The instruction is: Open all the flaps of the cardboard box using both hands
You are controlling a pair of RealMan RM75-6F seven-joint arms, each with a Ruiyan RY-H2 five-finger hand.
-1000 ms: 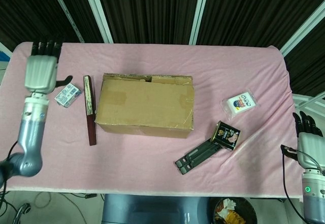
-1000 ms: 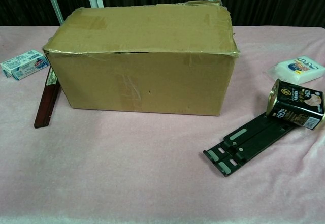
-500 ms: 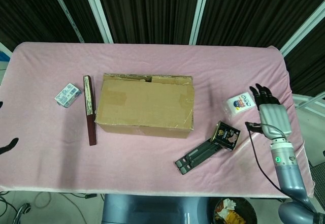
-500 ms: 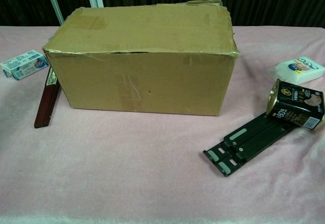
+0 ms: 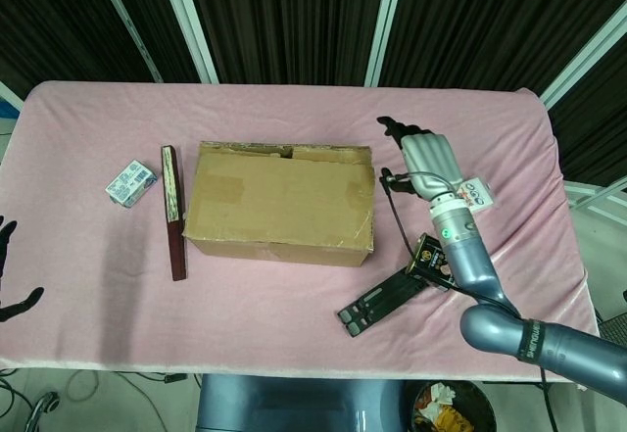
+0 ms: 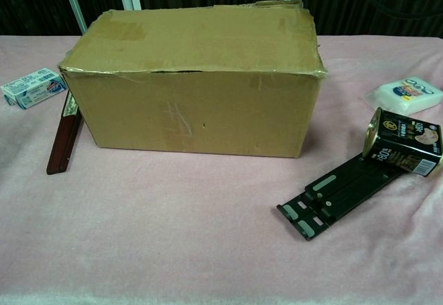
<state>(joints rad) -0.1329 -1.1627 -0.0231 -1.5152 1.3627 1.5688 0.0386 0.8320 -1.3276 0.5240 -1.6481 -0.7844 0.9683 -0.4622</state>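
Observation:
The brown cardboard box [image 5: 279,197] lies in the middle of the pink table with its top flaps down; the chest view shows its long front side [image 6: 194,77]. My right hand [image 5: 423,158] hovers just off the box's right end with its fingers stretched out and nothing in them, not touching the box. Only the dark fingertips of my left hand [image 5: 8,256] show at the head view's left edge, spread apart and far from the box. Neither hand appears in the chest view.
A small white-and-blue carton [image 5: 130,182] and a long dark red strip [image 5: 173,212] lie left of the box. To its right are a white packet [image 6: 405,95], a black can [image 5: 438,259] on its side and a black folding stand [image 5: 382,300].
My right hand has come up from the table's right front edge to beside the box's right end. My left hand has dropped from the far left corner to the left edge.

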